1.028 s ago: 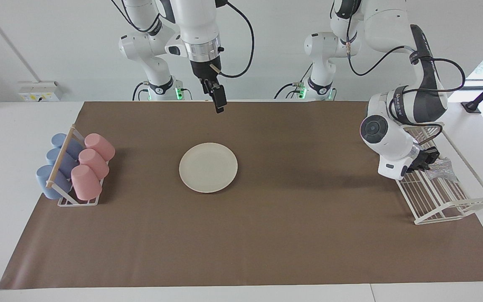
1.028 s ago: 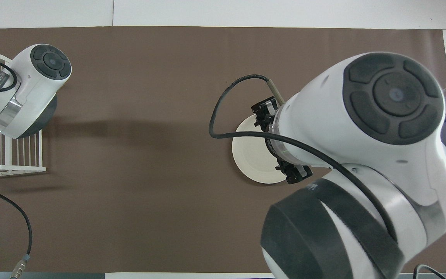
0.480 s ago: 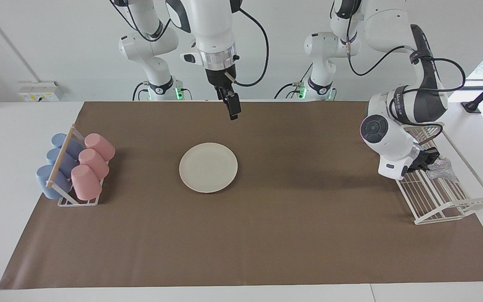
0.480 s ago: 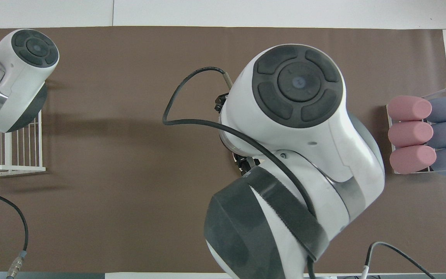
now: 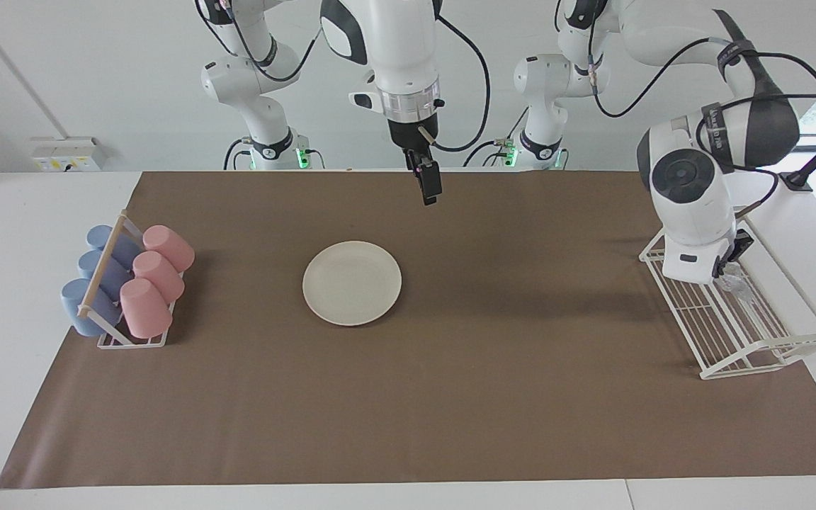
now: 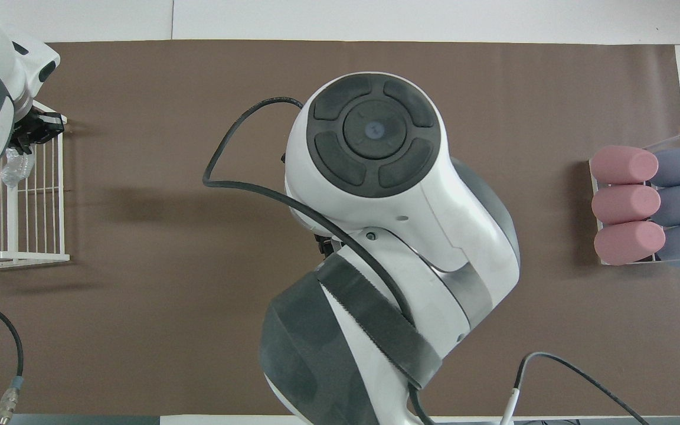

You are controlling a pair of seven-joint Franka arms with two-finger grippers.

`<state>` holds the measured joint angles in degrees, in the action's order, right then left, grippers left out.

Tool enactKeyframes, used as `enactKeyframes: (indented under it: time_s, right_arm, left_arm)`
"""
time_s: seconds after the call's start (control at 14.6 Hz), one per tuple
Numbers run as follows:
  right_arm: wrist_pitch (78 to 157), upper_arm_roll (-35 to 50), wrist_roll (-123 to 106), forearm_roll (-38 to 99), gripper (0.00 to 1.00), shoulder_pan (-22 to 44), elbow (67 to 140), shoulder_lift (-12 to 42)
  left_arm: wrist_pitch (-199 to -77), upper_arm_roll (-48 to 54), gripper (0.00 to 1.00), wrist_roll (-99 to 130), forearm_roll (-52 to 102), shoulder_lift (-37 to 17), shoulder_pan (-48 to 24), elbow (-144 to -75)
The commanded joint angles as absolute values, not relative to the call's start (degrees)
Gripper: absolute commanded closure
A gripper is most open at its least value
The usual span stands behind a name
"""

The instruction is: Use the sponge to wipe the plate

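- Plate lies flat on the brown mat around the middle of the table, bare on top, with nothing of mine touching it. From overhead my right arm covers it entirely.
- My right gripper hangs in the air over the mat beside the plate, on the white rack's side, pointing down, well clear of the plate. Its fingers are wide open with nothing between them.
- My left gripper is up over the white wire rack at the left arm's end of the table.
- Sponge, a small silvery crumpled wad, hangs right at my left fingertips above the rack's wires. Overhead it shows just beside the black fingers, dangling from them, so I read them as pinched on its upper edge; the grip point itself is mostly hidden by my wrist.
- The sponge and the plate are well apart, with a long stretch of bare mat between them.
- A cup holder at the right arm's end of the table carries pink cups and blue cups lying on their sides.
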<state>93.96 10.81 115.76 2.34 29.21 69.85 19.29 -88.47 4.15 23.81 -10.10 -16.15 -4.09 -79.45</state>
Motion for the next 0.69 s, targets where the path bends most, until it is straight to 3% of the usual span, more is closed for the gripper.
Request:
enactKeyframes:
  time_s: [0.0,0.27,0.62]
  right_arm:
    - [92.6,11.1,117.0,1.8,0.00,29.5,67.6,20.2]
    - [95.6,11.2,117.0,2.5,0.00,30.2,67.9,20.1]
    - [94.7,11.2,117.5,2.4,0.00,30.8,67.9,20.0]
  left_arm:
    - [-86.7,3.3,1.00,23.0,7.4,-12.7,-0.1,-78.7]
    - [-87.4,3.3,1.00,22.6,30.1,-9.2,3.9,-85.4]
    - [-96.9,3.3,1.00,8.6,56.6,3.2,4.8,-110.9]
